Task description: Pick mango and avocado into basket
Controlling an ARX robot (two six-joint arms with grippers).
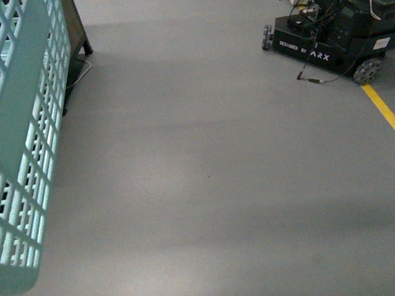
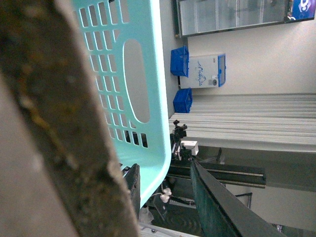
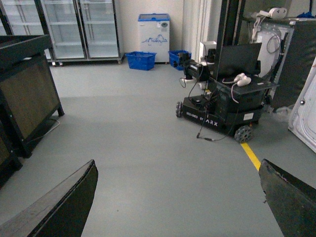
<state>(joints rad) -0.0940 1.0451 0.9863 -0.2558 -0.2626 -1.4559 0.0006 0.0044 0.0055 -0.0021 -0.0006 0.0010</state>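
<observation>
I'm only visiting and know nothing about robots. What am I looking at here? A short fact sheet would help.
Place: indoor room, grey floor, yellow line
Container: teal basket, tilted, close to the front camera on the robot's left
Fruit: mango and avocado not in view
Right gripper: open, nothing between its fingers
Left gripper: cannot tell whether open or shut
Nearby: black wheeled cart marked ARX; glass-door fridges; blue crates
</observation>
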